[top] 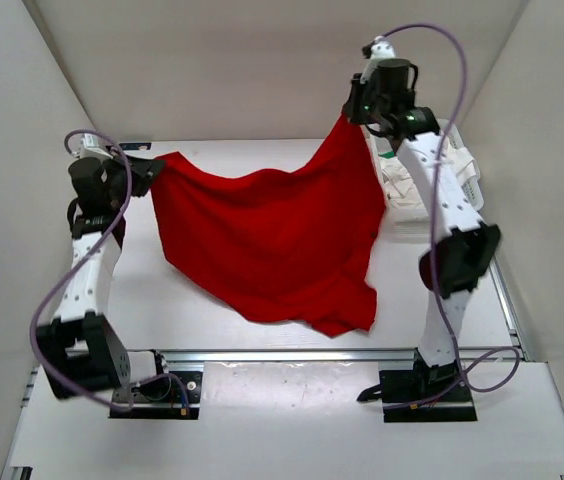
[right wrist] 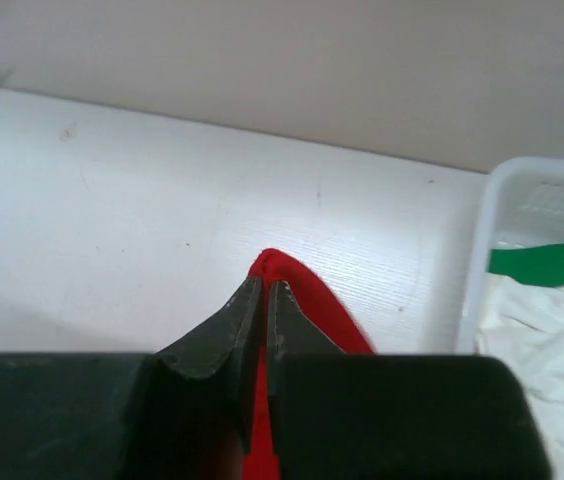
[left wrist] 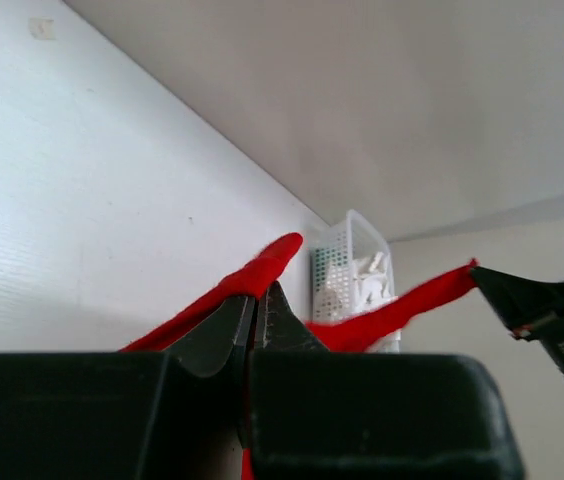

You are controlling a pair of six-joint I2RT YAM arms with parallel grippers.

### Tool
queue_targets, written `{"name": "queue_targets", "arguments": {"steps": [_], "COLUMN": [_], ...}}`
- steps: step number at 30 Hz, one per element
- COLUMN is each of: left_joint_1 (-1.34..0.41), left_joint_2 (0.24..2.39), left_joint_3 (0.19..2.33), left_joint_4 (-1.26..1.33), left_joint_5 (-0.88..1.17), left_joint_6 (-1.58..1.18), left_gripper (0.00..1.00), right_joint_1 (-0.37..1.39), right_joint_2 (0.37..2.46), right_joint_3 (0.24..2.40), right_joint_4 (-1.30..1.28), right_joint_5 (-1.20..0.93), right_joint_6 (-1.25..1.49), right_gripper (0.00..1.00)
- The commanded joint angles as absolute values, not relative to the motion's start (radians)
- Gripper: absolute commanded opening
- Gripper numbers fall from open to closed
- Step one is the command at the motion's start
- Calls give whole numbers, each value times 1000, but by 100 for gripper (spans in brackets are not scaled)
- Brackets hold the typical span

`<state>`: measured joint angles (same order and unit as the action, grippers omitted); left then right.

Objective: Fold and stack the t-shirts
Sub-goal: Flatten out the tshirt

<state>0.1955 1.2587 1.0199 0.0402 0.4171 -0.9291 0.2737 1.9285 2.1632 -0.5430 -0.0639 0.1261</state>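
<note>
The bright red t-shirt (top: 272,235) hangs spread between both arms, its lower hem draped on the table near the front. My left gripper (top: 152,172) is shut on its left top corner; the cloth (left wrist: 262,268) sticks out past the fingertips. My right gripper (top: 354,112) is shut on the right top corner, held higher; the red fold (right wrist: 292,285) shows between its closed jaws. The off-white shirt (top: 402,185) and the green shirt (right wrist: 542,262) lie in the basket at the right.
A white mesh basket (top: 467,160) stands at the back right of the table, behind the right arm; it also shows in the left wrist view (left wrist: 347,260). White walls enclose the table on the left, back and right.
</note>
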Motion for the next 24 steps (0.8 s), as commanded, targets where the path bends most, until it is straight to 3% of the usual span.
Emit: {"name": "queue_targets", "arguments": {"steps": [1,8,13,18,24], "left_joint_1": [183,224,282,296,305], "left_joint_2": [1342,1457,1438,1321,1135], "left_joint_3": [1156,1463,1471,1237,769], "left_joint_4": [159,216,282,380,471], "left_joint_5": [403,483,520,488,423], "left_joint_6": [-926,-1020,-1066,-996,-910], "left_gripper": [0,0,0,1,8], "right_joint_1": [258,241,267,304,334], "right_joint_2": [1985,1852,1770,1632,1281], "right_joint_3": [2428,2462,2379,2044,1276], "right_joint_4": [-535,-324,-361,-350,-128], "right_joint_5": [-146,-185,-189,-150,-140], "right_joint_6": [164,236,218,230,346], "right_gripper": [0,0,0,0,0]}}
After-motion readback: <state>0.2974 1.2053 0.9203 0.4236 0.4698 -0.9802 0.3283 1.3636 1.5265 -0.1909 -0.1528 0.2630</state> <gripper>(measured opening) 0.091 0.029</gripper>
